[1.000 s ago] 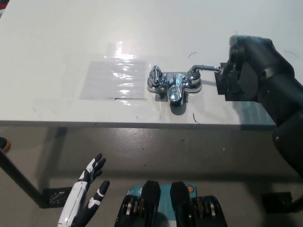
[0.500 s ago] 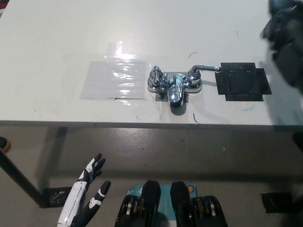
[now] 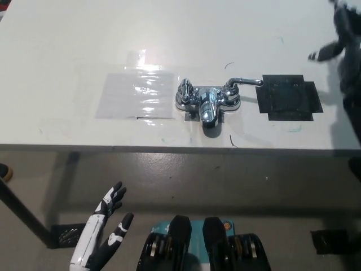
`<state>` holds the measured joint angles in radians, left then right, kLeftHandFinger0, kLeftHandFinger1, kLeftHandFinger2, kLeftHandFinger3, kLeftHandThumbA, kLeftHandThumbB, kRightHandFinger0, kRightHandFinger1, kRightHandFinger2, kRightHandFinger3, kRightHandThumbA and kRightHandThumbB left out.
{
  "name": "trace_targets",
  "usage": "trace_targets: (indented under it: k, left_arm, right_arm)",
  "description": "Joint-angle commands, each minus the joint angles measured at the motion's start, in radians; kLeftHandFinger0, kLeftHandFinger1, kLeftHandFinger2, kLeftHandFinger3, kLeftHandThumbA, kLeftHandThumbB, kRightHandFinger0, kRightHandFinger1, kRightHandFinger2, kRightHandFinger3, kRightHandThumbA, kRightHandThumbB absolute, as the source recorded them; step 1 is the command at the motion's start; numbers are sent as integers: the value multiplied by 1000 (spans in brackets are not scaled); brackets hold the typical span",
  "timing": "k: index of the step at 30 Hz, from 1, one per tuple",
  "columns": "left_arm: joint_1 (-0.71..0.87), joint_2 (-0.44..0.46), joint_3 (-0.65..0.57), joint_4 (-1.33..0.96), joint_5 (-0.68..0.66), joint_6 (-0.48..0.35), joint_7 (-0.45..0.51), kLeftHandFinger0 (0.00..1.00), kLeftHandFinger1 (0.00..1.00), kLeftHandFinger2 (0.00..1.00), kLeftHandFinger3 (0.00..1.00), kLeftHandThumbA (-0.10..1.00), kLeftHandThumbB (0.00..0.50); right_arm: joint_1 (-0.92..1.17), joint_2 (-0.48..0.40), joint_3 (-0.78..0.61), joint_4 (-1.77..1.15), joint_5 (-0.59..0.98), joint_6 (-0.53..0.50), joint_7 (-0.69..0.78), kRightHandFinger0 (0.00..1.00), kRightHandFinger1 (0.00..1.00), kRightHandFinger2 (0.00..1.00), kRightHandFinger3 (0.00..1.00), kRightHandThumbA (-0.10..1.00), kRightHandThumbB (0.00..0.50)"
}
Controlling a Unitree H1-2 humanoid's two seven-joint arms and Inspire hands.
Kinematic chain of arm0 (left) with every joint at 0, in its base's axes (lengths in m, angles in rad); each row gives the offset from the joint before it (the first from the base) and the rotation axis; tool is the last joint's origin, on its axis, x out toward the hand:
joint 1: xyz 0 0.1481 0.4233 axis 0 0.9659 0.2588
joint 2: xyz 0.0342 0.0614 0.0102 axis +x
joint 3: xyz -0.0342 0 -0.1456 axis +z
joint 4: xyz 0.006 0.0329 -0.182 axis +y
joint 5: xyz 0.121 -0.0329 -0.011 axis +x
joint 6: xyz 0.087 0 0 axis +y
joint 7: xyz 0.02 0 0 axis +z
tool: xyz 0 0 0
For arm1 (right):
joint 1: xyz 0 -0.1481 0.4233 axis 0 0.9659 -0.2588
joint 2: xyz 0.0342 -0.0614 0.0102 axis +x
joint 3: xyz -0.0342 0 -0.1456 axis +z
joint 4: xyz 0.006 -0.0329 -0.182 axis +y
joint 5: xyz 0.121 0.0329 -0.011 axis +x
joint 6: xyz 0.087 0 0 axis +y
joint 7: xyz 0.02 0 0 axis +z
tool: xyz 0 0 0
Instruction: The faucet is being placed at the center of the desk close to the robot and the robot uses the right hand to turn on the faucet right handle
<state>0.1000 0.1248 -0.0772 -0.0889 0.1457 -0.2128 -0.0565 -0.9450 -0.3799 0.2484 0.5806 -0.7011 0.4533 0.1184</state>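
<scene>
A chrome faucet [image 3: 207, 101] stands near the front edge of the white desk [image 3: 67, 45], about the middle. Its right handle [image 3: 242, 83] points out to the right, level with the desk. The left handle [image 3: 185, 89] is short and close to the body. My black right hand [image 3: 341, 39] is blurred at the far right edge, well away from the handle, with fingers spread and nothing in it. My white left hand [image 3: 103, 234] rests open low at the lower left, below the desk edge.
A black square patch [image 3: 289, 97] lies on the desk just right of the faucet handle. A clear taped sheet [image 3: 135, 94] lies left of the faucet. A dark table leg [image 3: 22, 217] runs down at the lower left.
My right hand left the right handle, where it was a second ago, and swung up and away to the far right edge. The black patch is now uncovered. The left hand barely moved.
</scene>
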Motion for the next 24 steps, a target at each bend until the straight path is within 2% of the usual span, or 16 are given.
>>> trace_targets:
  k: [1,2,4,5,6,7,9,12,13,17,24]
  left_arm:
    - [-123,16,33,-9,-9,7,9,1000,1000,1000,1000,847,199]
    - [-139,19,34,-1,-7,6,10,1000,1000,1000,1000,857,205]
    - [-154,21,35,4,-1,6,12,1000,1000,1000,1000,871,198]
    - [-172,21,37,11,-3,6,13,1000,1000,1000,1000,872,197]
    - [-174,20,37,12,-6,6,13,1000,1000,1000,1000,867,190]
    - [-183,19,38,19,-13,1,12,1000,1000,1000,1000,864,181]
    - [-193,20,40,20,-13,5,13,1000,1000,1000,1000,861,171]
    - [-201,22,40,26,-6,-6,16,1000,1000,1000,1000,868,145]
    - [-202,22,40,26,-5,-3,16,1000,1000,1000,1000,871,145]
    - [-215,25,39,28,-2,10,14,1000,1000,1000,1000,889,155]
    - [-241,26,40,41,-6,12,12,1000,1000,1000,1000,880,155]
  right_arm:
    - [194,18,-488,-1374,277,17,-73,1000,1000,1000,1000,1000,149]
    - [230,50,-501,-1441,357,17,-101,1000,1000,1000,1000,998,142]
    - [291,52,-492,-1507,447,-11,-145,1000,1000,1000,1000,933,72]
    - [300,47,-490,-1513,465,-36,-156,1000,1000,1000,1000,931,67]
    - [316,51,-489,-1520,483,-57,-168,1000,1000,1000,1000,943,79]
    - [352,70,-483,-1529,541,-120,-205,1000,1000,1000,1000,944,112]
    - [401,76,-464,-1531,622,-223,-242,1000,1000,1000,1000,923,96]
    - [463,90,-430,-1531,628,-344,-279,1000,1000,1000,1000,951,114]
    - [499,91,-411,-1531,669,-397,-291,1000,1000,1000,1000,941,93]
    - [587,100,-374,-1531,710,-492,-302,1000,1000,1000,1000,937,111]
    - [740,149,-289,-1531,701,-640,-286,1000,1000,1000,1000,998,43]
